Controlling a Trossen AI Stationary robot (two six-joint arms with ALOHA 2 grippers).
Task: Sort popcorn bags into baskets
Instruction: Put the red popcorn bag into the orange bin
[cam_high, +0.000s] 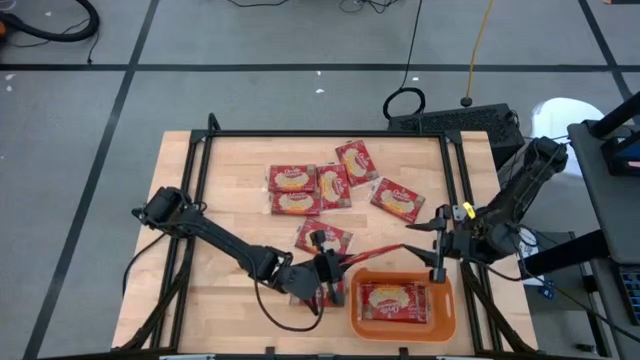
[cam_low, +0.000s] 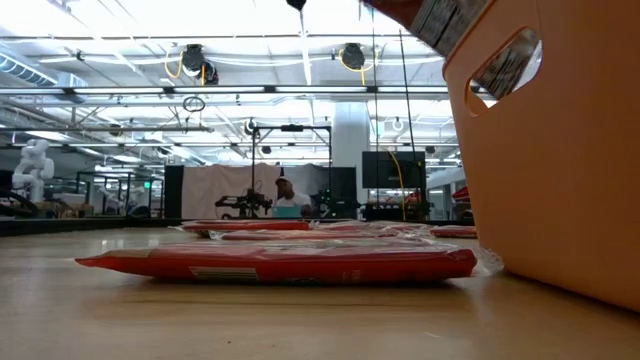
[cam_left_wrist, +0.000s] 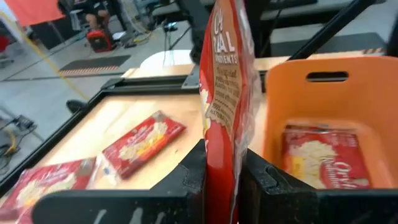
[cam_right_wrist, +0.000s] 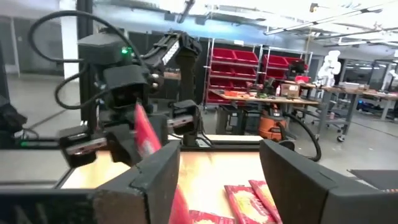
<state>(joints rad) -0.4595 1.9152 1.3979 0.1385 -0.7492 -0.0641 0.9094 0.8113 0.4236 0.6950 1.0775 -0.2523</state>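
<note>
Left gripper (cam_left_wrist: 222, 177) clamps a popcorn bag (cam_left_wrist: 225, 87) upright beside the basket (cam_left_wrist: 323, 99); overhead shows that grip. Right gripper (cam_right_wrist: 217, 180) is spread, empty, above the basket's far corner, its tips in full view.

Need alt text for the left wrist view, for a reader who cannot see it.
The left gripper holds a red popcorn bag upright on its edge, beside the orange basket, which already contains at least two bags. More bags lie flat on the wooden table.

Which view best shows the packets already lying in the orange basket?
The high view: the popcorn bags lie flat, label up, inside the basket. The left wrist view shows part of them past the held bag; the low view only the basket's wall; the right wrist view nothing.
</note>
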